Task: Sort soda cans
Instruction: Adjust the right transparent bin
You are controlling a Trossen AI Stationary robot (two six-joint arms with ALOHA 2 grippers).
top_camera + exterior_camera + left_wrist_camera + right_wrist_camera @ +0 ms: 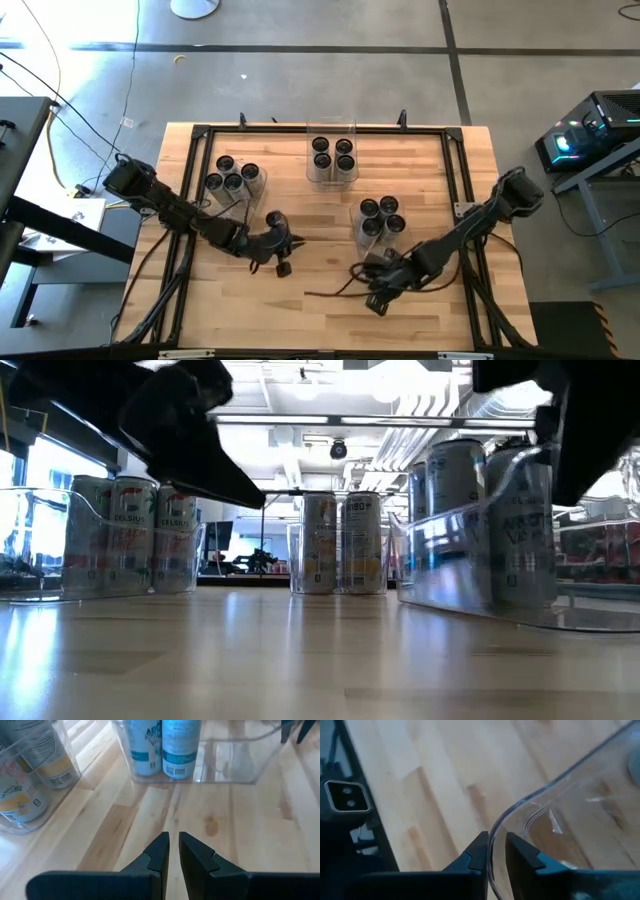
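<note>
Wooden table [320, 215], framed by a black metal frame [200, 132]: three clear bins are set out on it, each holding four soda cans.

Left bin [236, 180]: placed toward the left side of the table; four cans [233, 176] are stood upright inside, dark tops up.

Middle bin [332, 155]: placed at the far edge, centre; four cans [332, 153] are arranged two by two.

Right bin [379, 222]: placed right of centre, nearer the front; four cans [381, 215] are grouped toward its far side.

Left gripper [173, 851]: held over bare wood in front of the left bin, between that bin and the right bin; its fingers are drawn almost together with only a thin gap, and nothing is held between them.

Right gripper [496, 851]: positioned at the near corner of the right bin; the clear wall of the bin is seen passing between its fingers, which are slightly open around it.

A dark cable [335, 292] hangs in the air near the right gripper.
</note>
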